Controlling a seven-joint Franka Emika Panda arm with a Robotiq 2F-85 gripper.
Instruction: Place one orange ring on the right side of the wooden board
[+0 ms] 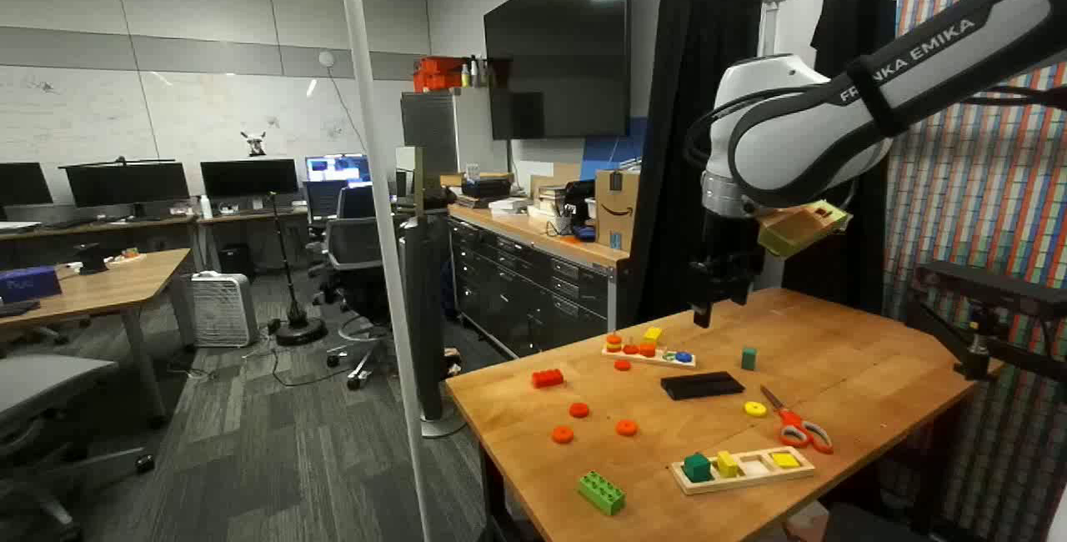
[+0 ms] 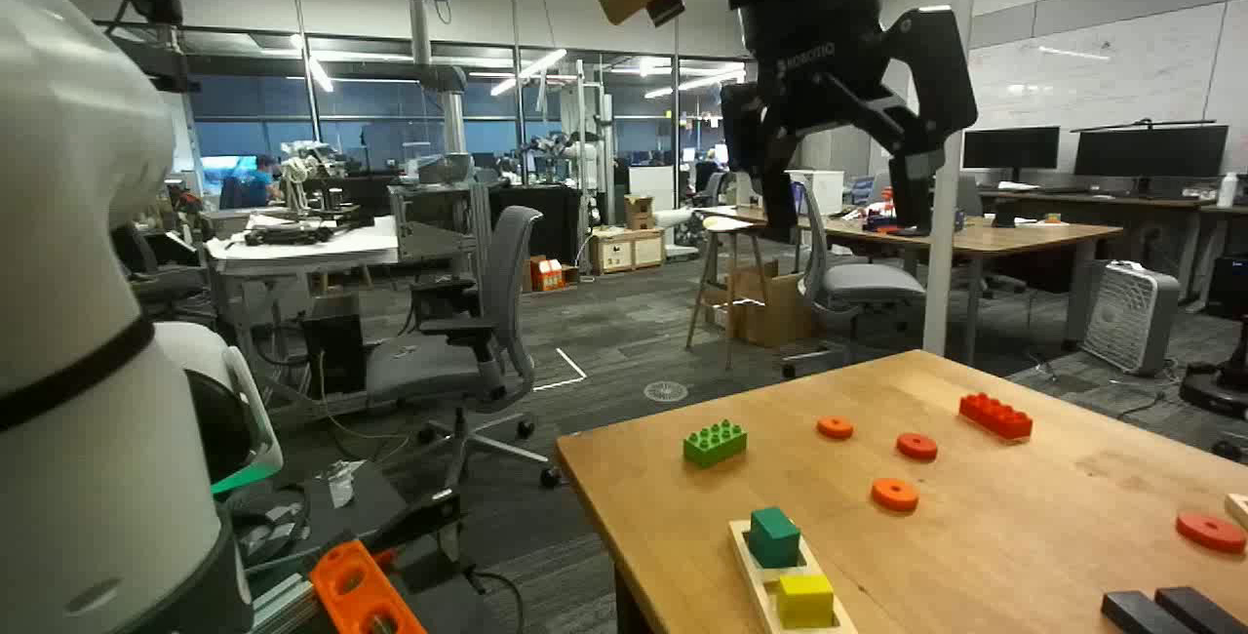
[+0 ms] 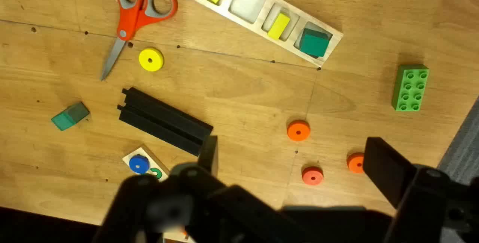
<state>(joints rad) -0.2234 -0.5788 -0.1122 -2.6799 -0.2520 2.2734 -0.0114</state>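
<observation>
Two orange rings [image 1: 563,434] [image 1: 626,427] and a red-orange ring [image 1: 578,410] lie flat on the table. They also show in the wrist view, as orange rings [image 3: 298,130] [image 3: 355,162] and the red-orange ring [image 3: 312,175]; a finger partly covers one orange ring. The wooden board [image 1: 660,363] bears orange, red and yellow rings and a blue ring [image 1: 683,357] near one end. In the wrist view the gripper hides much of this board [image 3: 151,160]. My gripper [image 2: 844,215] is open and empty, high above the table; its fingers [image 3: 292,151] are wide apart.
A wooden tray [image 3: 262,14] holds green and yellow blocks. Around lie scissors [image 1: 796,425], a yellow ring [image 1: 755,409], a black piece [image 1: 703,385], a teal block [image 1: 748,358], a green brick [image 2: 715,444], a red brick [image 2: 994,416] and a red ring [image 2: 1211,532].
</observation>
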